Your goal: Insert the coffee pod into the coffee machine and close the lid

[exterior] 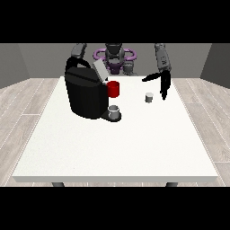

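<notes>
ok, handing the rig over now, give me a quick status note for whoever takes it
Hand at the view's right: hangs open beside the coffee pod, not touching it.
Hand at the view's left: partly visible above and behind the coffee machine.
Pod stands on the table, right of the machine. Lid is up. Cup sits on the machine's base.
Done: nothing yet.
Left: grasp pod, insert, close lid.

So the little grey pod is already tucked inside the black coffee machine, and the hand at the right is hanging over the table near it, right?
Not quite. The front view shows the coffee pod standing on the white table, apart from the coffee machine and to its right, not inside it. The rest holds: the hand at the view's right hangs over the table just beside the pod.
</notes>
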